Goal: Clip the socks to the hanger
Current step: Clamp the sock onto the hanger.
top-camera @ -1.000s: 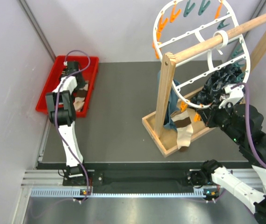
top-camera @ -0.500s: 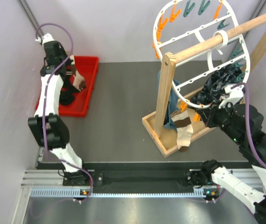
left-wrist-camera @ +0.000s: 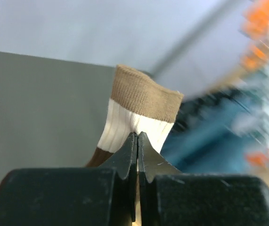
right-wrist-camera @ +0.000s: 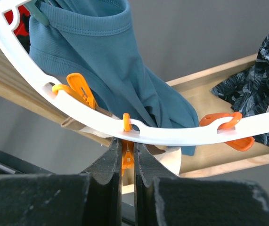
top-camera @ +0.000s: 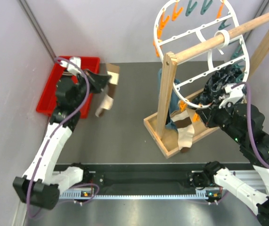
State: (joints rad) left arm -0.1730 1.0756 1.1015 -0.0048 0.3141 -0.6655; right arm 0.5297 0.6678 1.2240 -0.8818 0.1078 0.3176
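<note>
My left gripper [top-camera: 101, 81] is shut on a brown, cream and white banded sock [top-camera: 107, 94] and holds it in the air right of the red bin; the sock [left-wrist-camera: 136, 110] stands out past the shut fingertips in the left wrist view. The white oval hanger [top-camera: 198, 44] hangs on the wooden pole. My right gripper [top-camera: 205, 110] is at its lower rim, shut on an orange peg [right-wrist-camera: 127, 157] under the white frame [right-wrist-camera: 172, 134]. Another banded sock [top-camera: 185, 129] hangs clipped there.
A red bin [top-camera: 54, 92] sits at the far left. The wooden rack has a post [top-camera: 165, 94], a pole [top-camera: 219, 40] and a tray base [top-camera: 160, 136]. A teal garment [right-wrist-camera: 115, 70] and a dark patterned cloth [top-camera: 224, 80] hang from the hanger.
My left arm has lifted a banded sock out of the red bin and swung it right, toward the rack. The right gripper has stayed at the hanger's lower rim.
</note>
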